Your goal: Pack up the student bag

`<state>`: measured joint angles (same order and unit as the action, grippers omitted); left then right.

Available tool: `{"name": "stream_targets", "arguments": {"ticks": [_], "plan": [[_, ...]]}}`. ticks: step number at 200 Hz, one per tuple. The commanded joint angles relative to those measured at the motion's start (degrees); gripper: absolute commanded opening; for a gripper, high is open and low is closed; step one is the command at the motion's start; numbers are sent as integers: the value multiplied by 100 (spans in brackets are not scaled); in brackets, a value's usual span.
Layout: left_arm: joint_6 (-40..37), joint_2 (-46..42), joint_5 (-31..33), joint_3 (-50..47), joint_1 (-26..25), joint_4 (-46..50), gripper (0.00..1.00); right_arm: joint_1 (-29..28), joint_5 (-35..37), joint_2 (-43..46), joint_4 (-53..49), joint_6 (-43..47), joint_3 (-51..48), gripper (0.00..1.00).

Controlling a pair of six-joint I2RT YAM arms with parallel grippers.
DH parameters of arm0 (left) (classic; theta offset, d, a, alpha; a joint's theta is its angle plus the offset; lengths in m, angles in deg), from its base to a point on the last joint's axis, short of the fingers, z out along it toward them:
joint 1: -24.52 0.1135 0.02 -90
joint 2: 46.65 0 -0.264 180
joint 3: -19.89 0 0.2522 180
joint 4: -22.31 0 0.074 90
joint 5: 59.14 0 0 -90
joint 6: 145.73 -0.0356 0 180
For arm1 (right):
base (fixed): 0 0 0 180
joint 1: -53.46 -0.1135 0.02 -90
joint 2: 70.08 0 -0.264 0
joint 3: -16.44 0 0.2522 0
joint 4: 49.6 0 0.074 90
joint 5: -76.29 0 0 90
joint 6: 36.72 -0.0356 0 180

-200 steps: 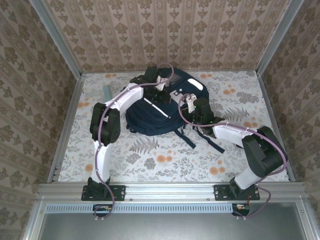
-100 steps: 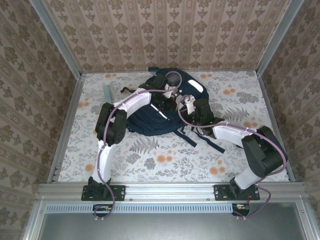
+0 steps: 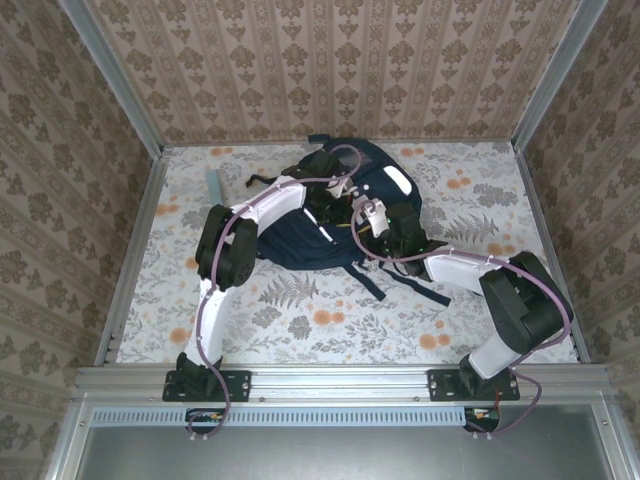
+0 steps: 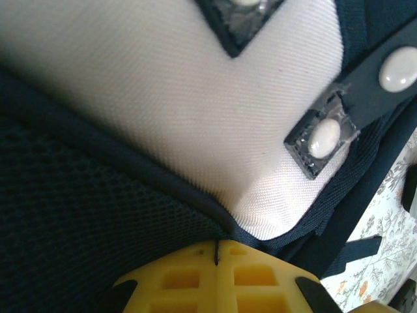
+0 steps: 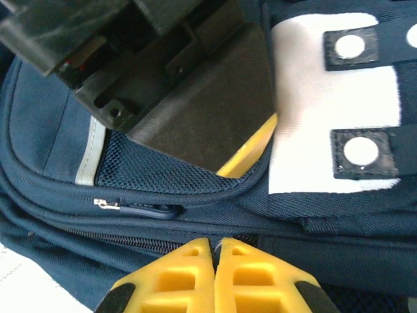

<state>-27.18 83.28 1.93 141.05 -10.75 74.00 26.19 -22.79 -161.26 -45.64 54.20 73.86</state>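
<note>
The navy student bag [image 3: 290,235] lies flat in the middle of the table, its dark straps [image 3: 420,285] trailing to the right. My left gripper [image 3: 340,205] reaches over it from the left. Its yellow fingers are shut, tips [image 4: 216,244] pressed against the mesh pocket edge beside a white patch [image 4: 195,98]. My right gripper [image 3: 362,215] comes in from the right. Its jaws [image 5: 215,244] are shut at the bag's zipper track. A dark zip pull [image 5: 150,210] lies just left. One left finger [image 5: 251,153] dips behind the mesh pocket.
A small teal object [image 3: 215,183] lies at the back left of the floral tabletop. Metal frame rails [image 3: 130,250] and patterned walls close in the left, back and right sides.
My left gripper has edged forward and right over the bag, close to the right gripper. The bag has shifted slightly. The right gripper has edged left along the bag.
</note>
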Motion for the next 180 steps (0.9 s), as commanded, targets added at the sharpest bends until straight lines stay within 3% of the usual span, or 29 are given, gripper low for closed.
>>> {"name": "stream_targets", "arguments": {"ticks": [1, 50, 80, 103, 147, 180], "plan": [[299, 553, 678, -124, -7, -374, 0, -437, -1518, -81, 318, -47, 178, 0], [46, 84, 281, -149, 114, -525, 0, -10, -560, -5, 301, -1259, 151, 0], [-455, -563, 63, -11, 216, -408, 20, 561, -226, 191, -28, -1894, 169, 0], [-818, -925, 305, -18, 414, -290, 38, 1000, -142, 271, -233, -2293, 209, 0], [-1394, -938, 944, -189, 1148, -156, 55, 1428, -120, 150, -725, -2645, 433, 0], [-1660, -532, 666, -3, 1541, -35, 59, 1604, -72, -4, -1082, -2875, 695, 0]]}}
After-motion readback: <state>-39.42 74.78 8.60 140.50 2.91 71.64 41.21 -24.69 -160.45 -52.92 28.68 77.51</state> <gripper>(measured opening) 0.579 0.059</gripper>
